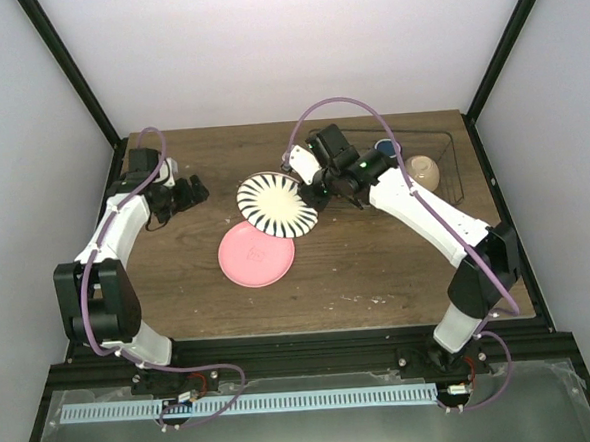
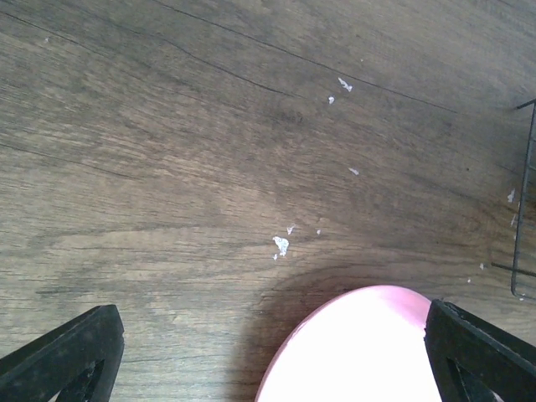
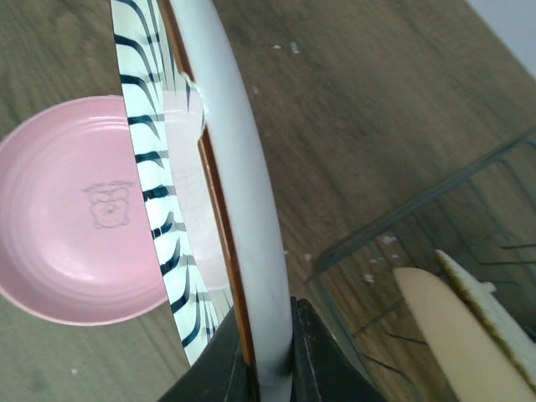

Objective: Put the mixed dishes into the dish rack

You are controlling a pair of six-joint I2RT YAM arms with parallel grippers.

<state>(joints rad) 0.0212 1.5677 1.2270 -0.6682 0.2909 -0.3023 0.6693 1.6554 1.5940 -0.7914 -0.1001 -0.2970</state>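
My right pincer (image 1: 320, 191) is clamped on the rim of the white plate with black stripes (image 1: 274, 204), held up in the air partly over the pink plate (image 1: 256, 254). The dish rack (image 1: 449, 146) is close on my right, away from the plate. My left pincer (image 1: 191, 190) is wide open, holding nothing.

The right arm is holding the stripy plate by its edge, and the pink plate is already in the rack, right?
Not quite. The pink plate lies flat on the table, outside the rack; the top view shows it. The right tool does hold the stripy plate by its edge.
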